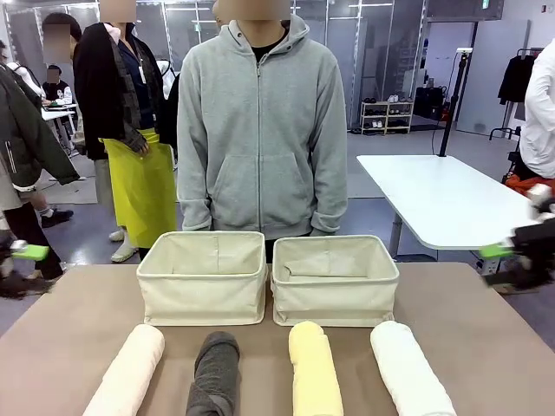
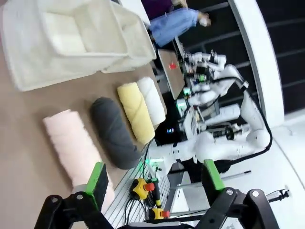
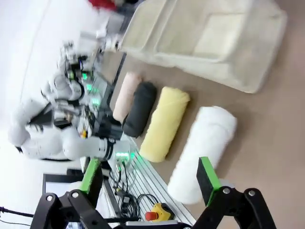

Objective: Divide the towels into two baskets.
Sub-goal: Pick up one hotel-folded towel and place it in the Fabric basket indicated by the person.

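1. Both baskets are empty, so I judge the step in hand to be the first pick. Take the left basket (image 1: 202, 295) as landmark. The pink-cream towel (image 1: 130, 368) and the dark grey towel (image 1: 214, 373) lie on the table (image 1: 69, 329) just in front of it, on the robot's side. The yellow towel (image 1: 314, 368) and the white towel (image 1: 409, 368) lie farther to its right, in front of the right basket (image 1: 336, 299), which stands just beside its right wall.
2. The left gripper (image 2: 153, 176) hangs well off to the left of the left basket. The right gripper (image 3: 148, 171) hangs well off to its right, past the other bin. Both have their jaws spread wide with nothing between them.
3. To do it well, come down across a roll's middle rather than an end. Squeeze deep enough that the outer lap cannot peel loose, then lay the roll lengthwise in the bin. If each arm takes the two rolls on its own side, the arms need not cross.
4. The towels are thick terry cylinders with a fuzzy nap, and they will probably squash under the pads. The baskets are rectangular cream canvas with stitched rims, and their soft walls would likely give if bumped.
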`<action>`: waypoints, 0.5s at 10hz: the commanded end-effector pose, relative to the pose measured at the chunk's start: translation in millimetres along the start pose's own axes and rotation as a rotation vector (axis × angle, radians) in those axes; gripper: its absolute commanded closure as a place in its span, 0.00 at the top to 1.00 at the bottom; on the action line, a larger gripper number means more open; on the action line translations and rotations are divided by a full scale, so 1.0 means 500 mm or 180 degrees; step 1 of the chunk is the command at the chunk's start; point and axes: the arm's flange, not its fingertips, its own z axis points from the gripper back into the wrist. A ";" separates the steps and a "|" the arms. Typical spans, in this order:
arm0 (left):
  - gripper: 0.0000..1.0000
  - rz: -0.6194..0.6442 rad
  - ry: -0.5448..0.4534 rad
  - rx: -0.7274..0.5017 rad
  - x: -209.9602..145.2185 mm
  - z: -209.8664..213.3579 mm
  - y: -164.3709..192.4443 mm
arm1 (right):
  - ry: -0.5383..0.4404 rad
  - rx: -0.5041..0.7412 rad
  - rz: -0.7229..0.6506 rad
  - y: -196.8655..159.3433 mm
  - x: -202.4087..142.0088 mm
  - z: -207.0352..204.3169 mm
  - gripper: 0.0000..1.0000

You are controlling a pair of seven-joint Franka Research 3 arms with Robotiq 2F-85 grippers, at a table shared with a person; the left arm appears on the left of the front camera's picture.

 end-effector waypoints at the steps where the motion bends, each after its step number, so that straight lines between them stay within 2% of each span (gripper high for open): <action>1: 1.00 0.0000 -0.0202 0.0138 -0.046 0.118 0.024 | -0.0357 -0.0043 -0.0052 -0.044 -0.049 0.119 1.00; 3: 1.00 0.0089 -0.0469 0.0285 -0.098 0.205 0.047 | -0.0646 -0.0126 -0.0164 -0.062 -0.113 0.206 1.00; 5: 1.00 0.0109 -0.0599 0.0307 -0.111 0.220 0.057 | -0.0770 -0.0224 -0.0191 -0.064 -0.136 0.239 1.00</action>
